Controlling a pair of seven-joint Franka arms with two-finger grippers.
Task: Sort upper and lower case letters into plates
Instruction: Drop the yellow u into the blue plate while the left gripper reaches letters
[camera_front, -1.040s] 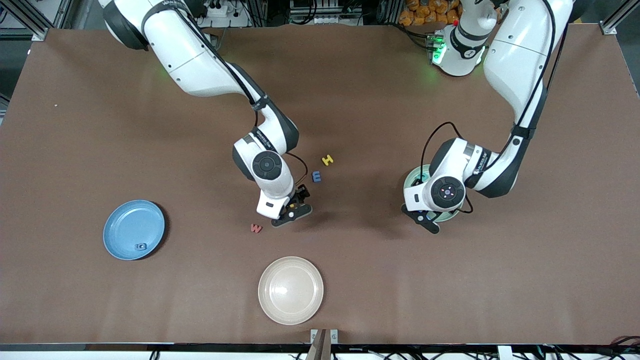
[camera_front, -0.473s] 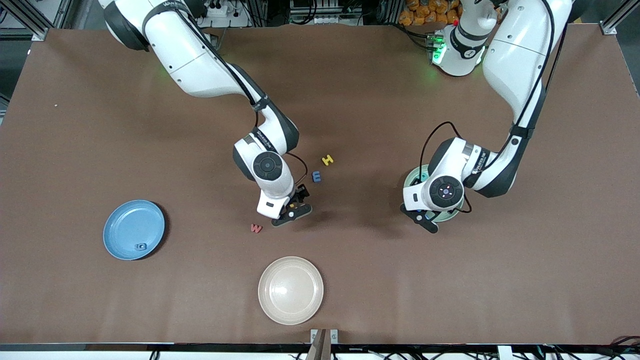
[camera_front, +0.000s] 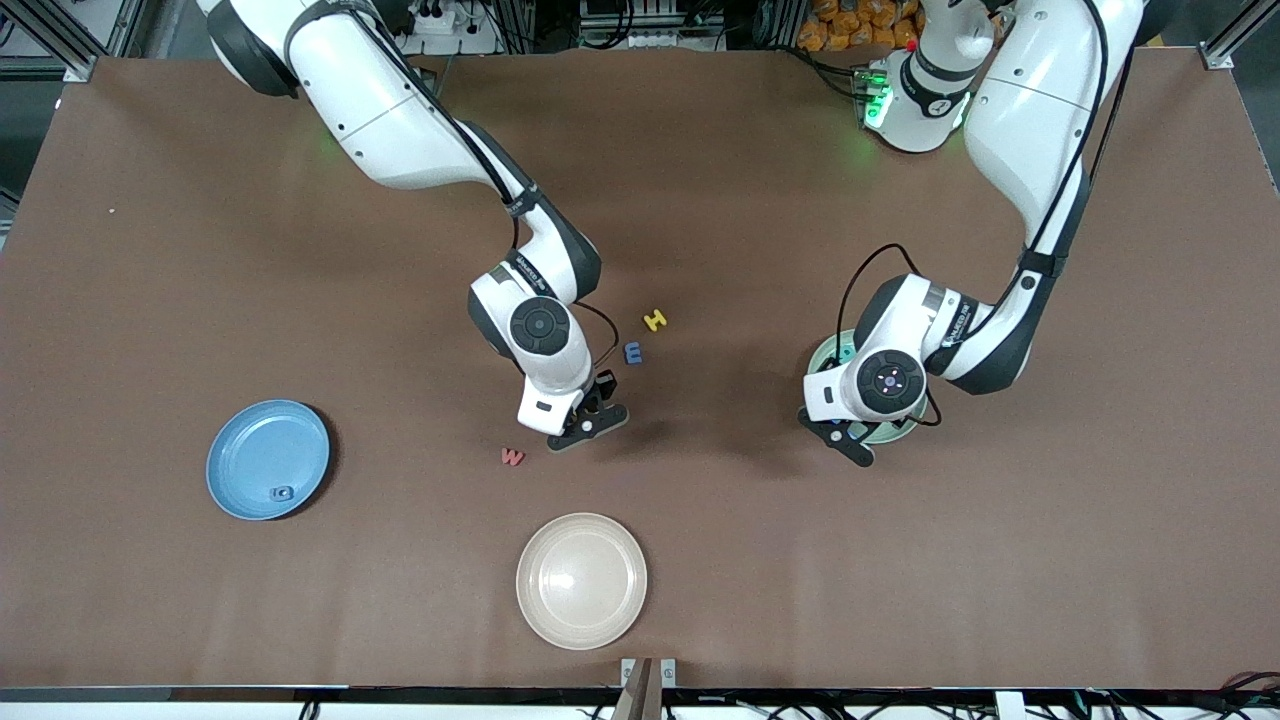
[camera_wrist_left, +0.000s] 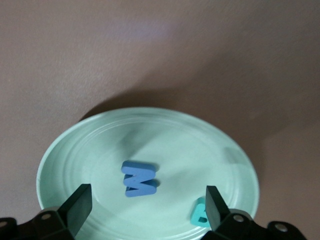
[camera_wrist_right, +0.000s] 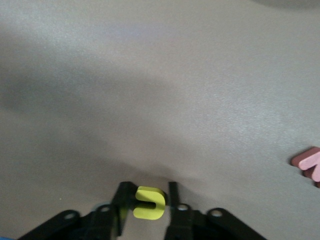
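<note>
A yellow letter (camera_wrist_right: 149, 202) is clamped between the fingers of the right gripper (camera_front: 587, 418), which is held over bare table near the middle, just above the surface. A red W (camera_front: 512, 457) lies flat on the table just beside that gripper, toward the right arm's end; it is also seen in the right wrist view (camera_wrist_right: 309, 163). A blue E (camera_front: 633, 352) and a yellow H (camera_front: 655, 320) lie close together on the table, farther from the front camera than the gripper, the H the farther of the two.

The mint plate (camera_wrist_left: 95, 145) is seen toward the left arm's end of the table (camera_front: 900, 560), largely covered in the front view by the left arm. Two letters lie in it: a blue M (camera_wrist_left: 139, 178) near the centre and a teal letter (camera_wrist_left: 200, 213) by the rim, partly hidden by a finger. The left gripper (camera_wrist_left: 145, 207) is held low over this plate with its fingers spread wide and nothing between them.

The blue plate (camera_front: 250, 440) sits toward the right arm's end, with one small dark blue letter (camera_front: 283, 493) in it. A cream plate (camera_front: 581, 580) lies nearest the front camera.
</note>
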